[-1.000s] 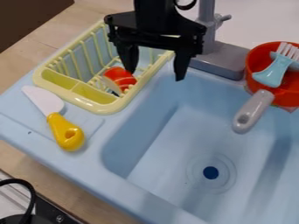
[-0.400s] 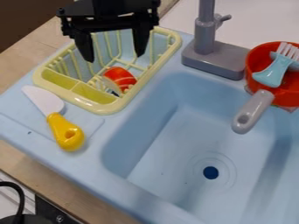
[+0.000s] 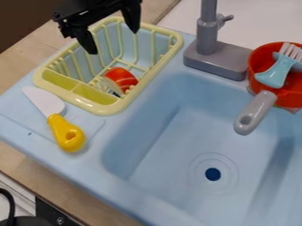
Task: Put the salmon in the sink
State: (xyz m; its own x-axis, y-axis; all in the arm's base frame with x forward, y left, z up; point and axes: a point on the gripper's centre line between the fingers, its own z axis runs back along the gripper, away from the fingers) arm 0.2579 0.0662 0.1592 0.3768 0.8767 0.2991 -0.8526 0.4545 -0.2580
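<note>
Camera view: my gripper [image 3: 112,41] hangs, fingers apart, above the rack [image 3: 100,109], whose rim stands between the salmon [image 3: 122,78] inside and the sink [image 3: 171,150]. Knife [image 3: 67,131], faucet [image 3: 218,57] and red pan [image 3: 290,96] flank it, wooden tabletop [image 3: 35,176] beyond.

Smooth plastic sink [image 3: 154,199], wood counter [image 3: 24,162]

Looks solid black all over, with a broad, blocky black crosspiece [image 3: 91,11] edged by small black knobs [image 3: 57,15], rather like bolt heads. Ends in two slim black jaws, smooth and straight-sided at the top, then tapering to narrow tips.
</note>
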